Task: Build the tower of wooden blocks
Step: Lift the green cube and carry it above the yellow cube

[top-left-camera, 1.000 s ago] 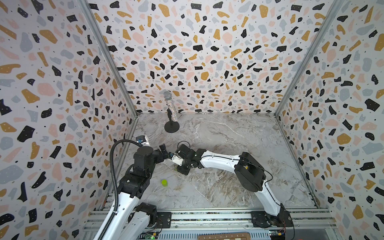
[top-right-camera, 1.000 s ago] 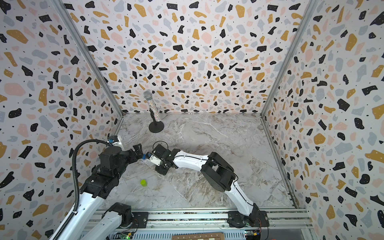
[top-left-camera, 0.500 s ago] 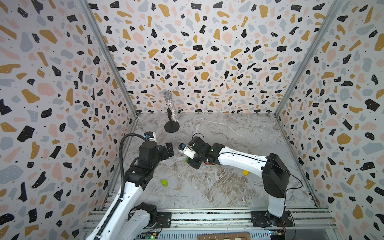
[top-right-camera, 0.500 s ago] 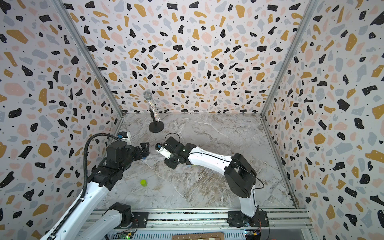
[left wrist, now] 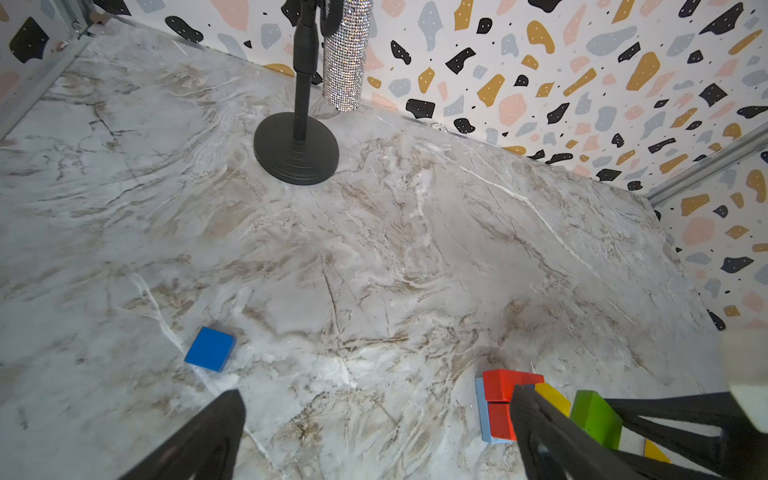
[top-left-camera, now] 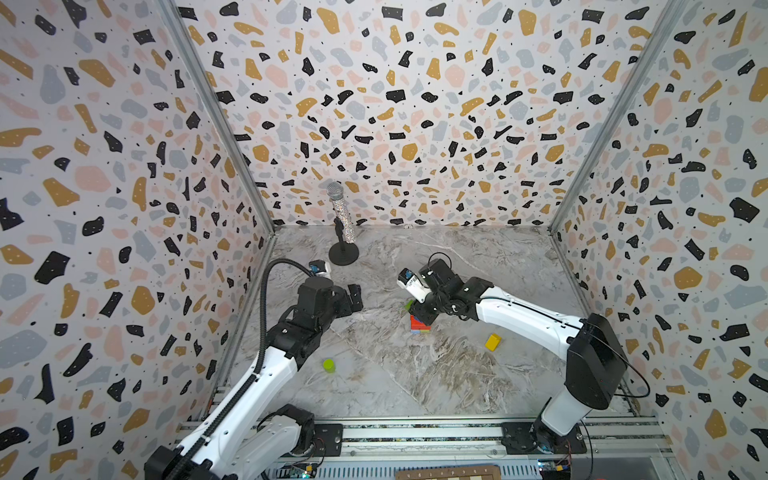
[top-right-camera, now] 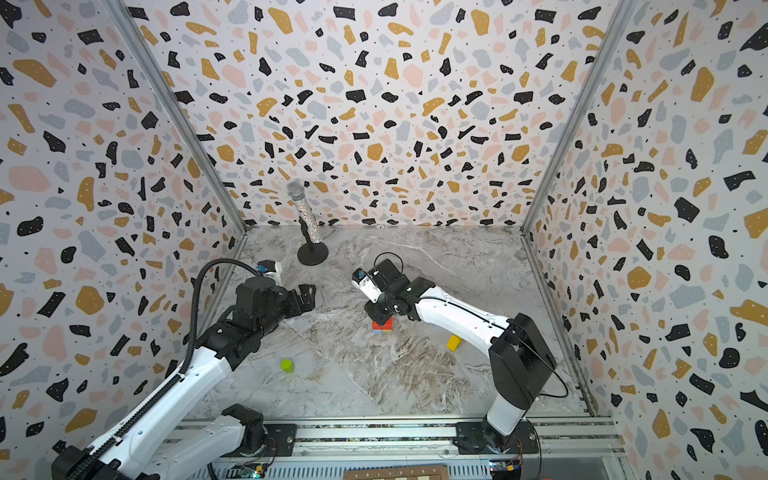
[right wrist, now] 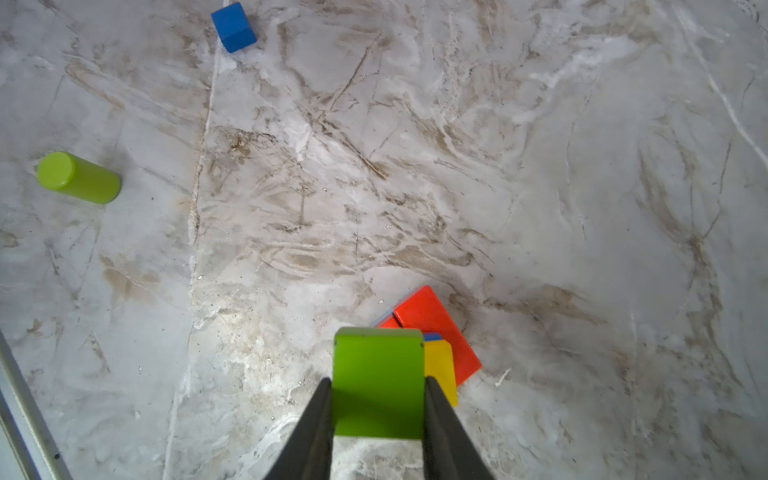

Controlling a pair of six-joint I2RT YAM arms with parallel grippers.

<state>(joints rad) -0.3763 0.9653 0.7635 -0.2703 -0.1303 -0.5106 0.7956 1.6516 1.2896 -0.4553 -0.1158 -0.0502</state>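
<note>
Update: right pincer [right wrist: 378,386], pinching green block [right wrist: 378,365], has swung over tower [right wrist: 432,320], so we place next; left pincer [left wrist: 376,390] spread.

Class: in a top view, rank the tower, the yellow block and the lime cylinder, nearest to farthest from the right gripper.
1. tower, just under the right gripper holding the green block.
2. yellow block, to the right.
3. lime cylinder, front left.
</note>
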